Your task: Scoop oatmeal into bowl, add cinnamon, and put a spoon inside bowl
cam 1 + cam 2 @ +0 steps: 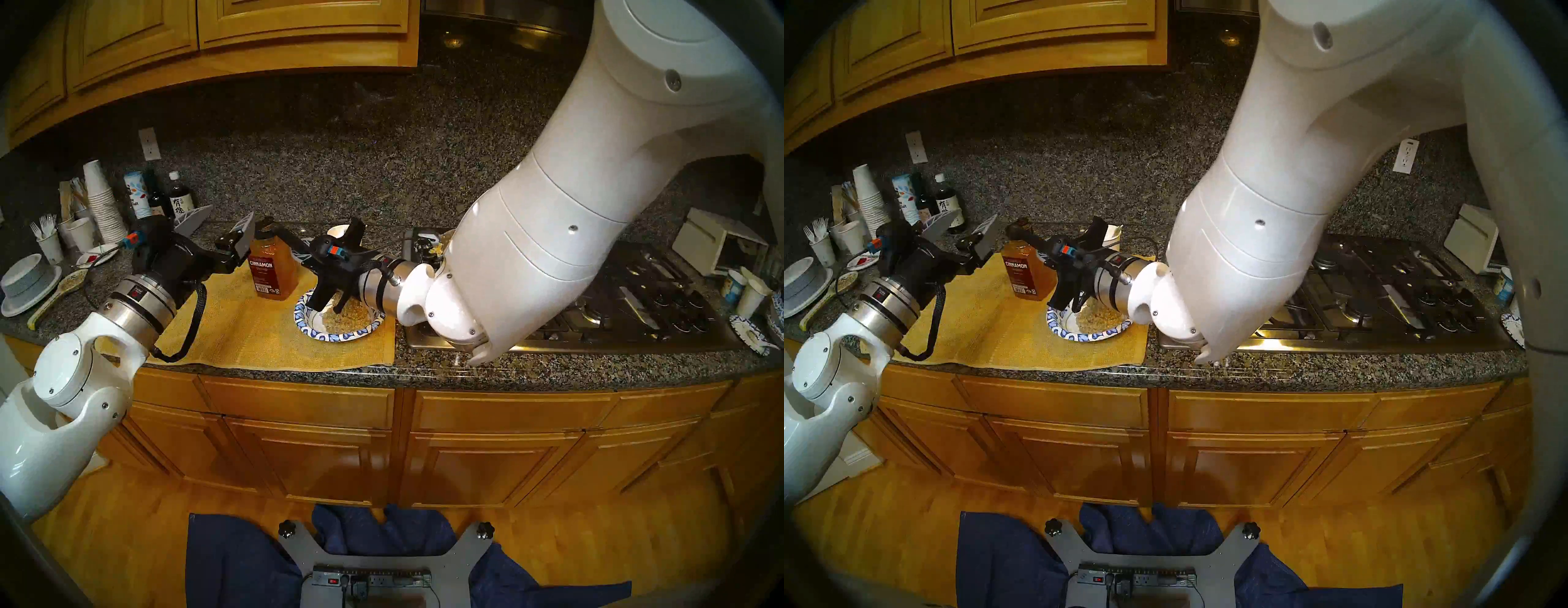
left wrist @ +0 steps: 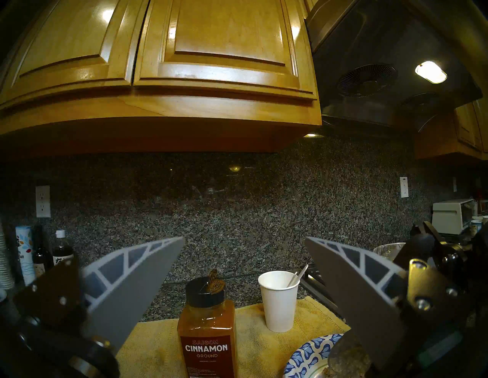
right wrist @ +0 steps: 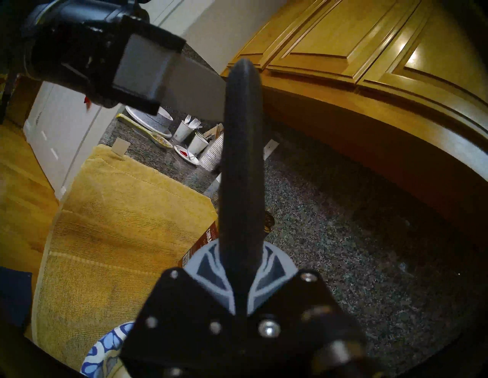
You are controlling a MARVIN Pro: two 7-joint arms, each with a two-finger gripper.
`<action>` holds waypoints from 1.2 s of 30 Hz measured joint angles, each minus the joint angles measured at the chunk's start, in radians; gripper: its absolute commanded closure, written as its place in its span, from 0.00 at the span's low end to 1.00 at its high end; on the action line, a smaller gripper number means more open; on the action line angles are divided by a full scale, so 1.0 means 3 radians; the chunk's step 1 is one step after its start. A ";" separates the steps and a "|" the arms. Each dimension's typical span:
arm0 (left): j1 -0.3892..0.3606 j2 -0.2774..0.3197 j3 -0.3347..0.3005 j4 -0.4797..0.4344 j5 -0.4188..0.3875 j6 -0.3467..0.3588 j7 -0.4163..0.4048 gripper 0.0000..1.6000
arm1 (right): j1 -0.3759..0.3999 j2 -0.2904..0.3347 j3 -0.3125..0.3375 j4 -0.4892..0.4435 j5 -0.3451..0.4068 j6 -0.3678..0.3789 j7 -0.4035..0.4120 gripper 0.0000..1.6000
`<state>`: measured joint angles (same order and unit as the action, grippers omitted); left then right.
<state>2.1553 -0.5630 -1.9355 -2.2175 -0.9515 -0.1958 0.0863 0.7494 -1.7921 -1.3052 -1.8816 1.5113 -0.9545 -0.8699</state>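
- The bowl (image 1: 305,323) sits right under the right gripper (image 3: 241,253), on the yellow towel (image 1: 237,322). A heap of oatmeal (image 1: 348,316) already lies in it, so scooping looks done or nearly so. No orange dust shows on it from here.
- The right gripper is clamped tight on a black utensil handle (image 3: 243,158) that runs on past its fingertips. Where its scoop end is, I cannot tell for sure.
- The left gripper (image 2: 244,239) hangs off to the side, jaws spread wide and empty.
- The cinnamon (image 2: 207,330) stands upright just ahead of and below the left gripper, in line with the gap between its fingers and apart from them. Its shaker flap looks flipped up. Dusting is probably the next step.
- Beyond the cinnamon from the left gripper, a white paper cup (image 2: 280,301) holds the spoon (image 2: 298,275). It is not yet in the bowl, so this step comes last.
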 measured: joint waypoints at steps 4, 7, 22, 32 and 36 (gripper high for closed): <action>0.0000 0.0000 0.0001 0.0000 0.0000 0.0000 0.0000 0.00 | 0.0042 0.0025 -0.0016 -0.0001 -0.0027 -0.0001 0.0000 1.00; 0.0000 0.0000 0.0001 0.0000 0.0000 0.0000 0.0000 0.00 | 0.0048 0.0032 -0.0040 -0.0001 -0.0049 -0.0001 0.0000 1.00; 0.0000 0.0000 0.0000 0.0000 0.0000 0.0000 0.0000 0.00 | -0.0255 -0.0018 -0.0136 0.0070 -0.0268 0.0106 -0.0103 1.00; 0.0000 0.0000 0.0000 0.0000 0.0000 0.0000 0.0000 0.00 | -0.0217 0.0029 -0.0116 0.0119 -0.0380 0.0175 -0.0170 1.00; 0.0000 0.0000 0.0001 0.0000 0.0000 0.0000 0.0000 0.00 | -0.0169 0.0059 -0.0076 0.0103 -0.0411 0.0176 -0.0176 1.00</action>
<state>2.1553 -0.5630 -1.9352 -2.2176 -0.9516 -0.1958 0.0863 0.6988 -1.7745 -1.3281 -1.8508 1.3881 -0.9016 -0.9227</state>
